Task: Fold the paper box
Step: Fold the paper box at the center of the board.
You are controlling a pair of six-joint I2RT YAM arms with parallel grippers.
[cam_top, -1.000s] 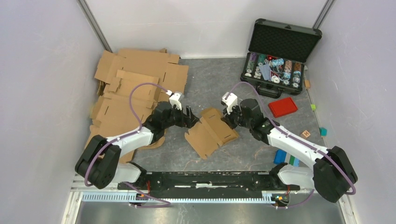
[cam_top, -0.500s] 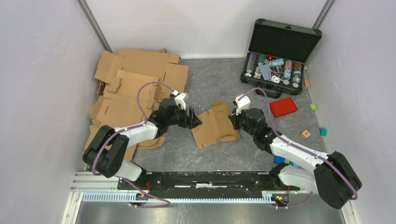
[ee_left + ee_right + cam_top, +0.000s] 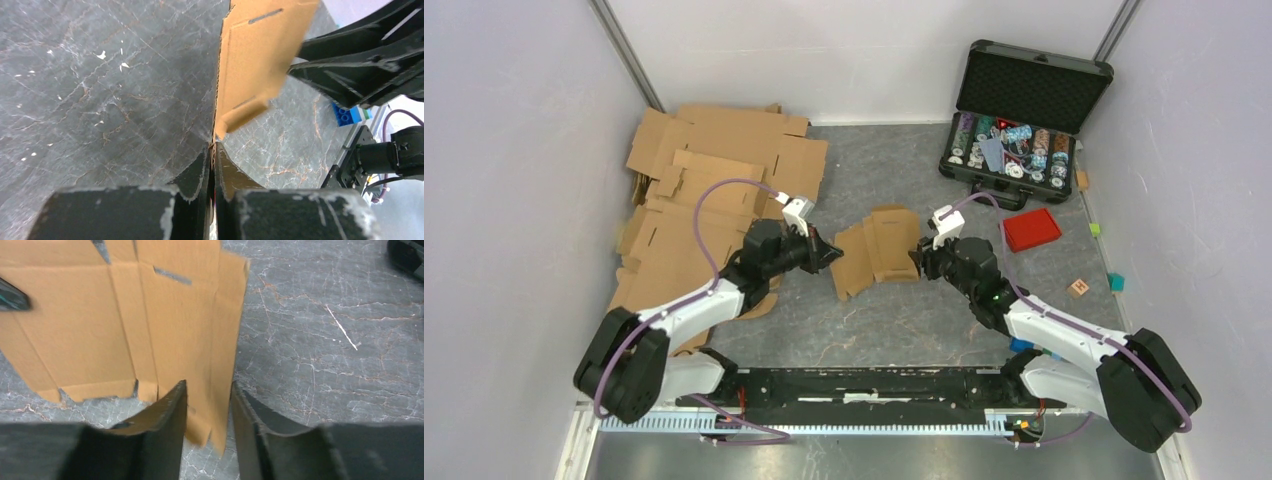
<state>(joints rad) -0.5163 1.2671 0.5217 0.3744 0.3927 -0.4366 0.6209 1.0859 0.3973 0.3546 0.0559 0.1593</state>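
Observation:
The paper box [image 3: 879, 250] is a part-folded brown cardboard blank held between the two arms over the grey table. My left gripper [image 3: 832, 255] is shut on its left edge; in the left wrist view the thin cardboard edge [image 3: 216, 135] is pinched between the jaws [image 3: 215, 150] and the panel [image 3: 255, 55] stands up edge-on ahead. My right gripper [image 3: 919, 262] is at the box's right edge. In the right wrist view its fingers [image 3: 172, 405] stand apart with a strip of the box [image 3: 125, 330] loose between them, and the gripper [image 3: 209, 387] is open.
A pile of larger cardboard sheets [image 3: 714, 170] fills the back left. An open black case [image 3: 1019, 110] of chips stands at the back right, a red lid [image 3: 1030, 229] in front of it. Small blocks [image 3: 1079, 288] and a blue brick [image 3: 1024, 335] lie by the right arm.
My left gripper has shut on the box's left edge. My right gripper has opened and let go of the right edge. The box has shifted slightly left and back.

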